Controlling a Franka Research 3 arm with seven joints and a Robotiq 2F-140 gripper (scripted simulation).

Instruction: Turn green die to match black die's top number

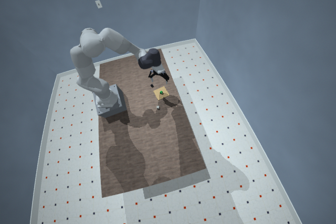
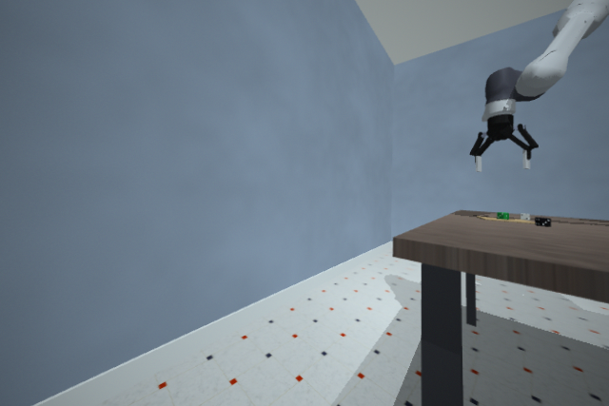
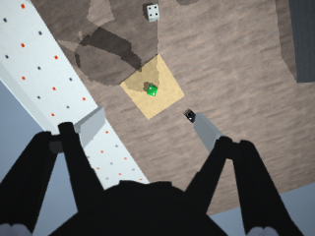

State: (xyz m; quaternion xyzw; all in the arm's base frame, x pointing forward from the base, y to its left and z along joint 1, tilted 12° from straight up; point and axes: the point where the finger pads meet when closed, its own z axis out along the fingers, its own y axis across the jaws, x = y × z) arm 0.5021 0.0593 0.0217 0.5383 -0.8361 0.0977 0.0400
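Note:
A small green die [image 1: 161, 92] [image 2: 501, 215] [image 3: 152, 90] sits near the middle of a tan square mat [image 1: 158, 95] [image 2: 486, 218] [image 3: 164, 100] on the wooden table. A black die [image 1: 152, 85] [image 2: 542, 221] [image 3: 189, 115] lies on the table just off the mat. A white die [image 1: 157, 107] [image 2: 525, 216] [image 3: 153, 13] lies farther off on the other side; four pips show on top in the wrist view. My gripper [image 1: 159, 82] [image 2: 501, 164] [image 3: 150, 117] is wide open and empty, hanging high above the dice.
The wooden table [image 1: 151, 145] [image 2: 501, 244] [image 3: 236, 69] has an edge close beside the mat, with tiled floor [image 1: 233, 124] [image 3: 44, 74] below. The robot base [image 1: 109, 102] stands on the table to one side.

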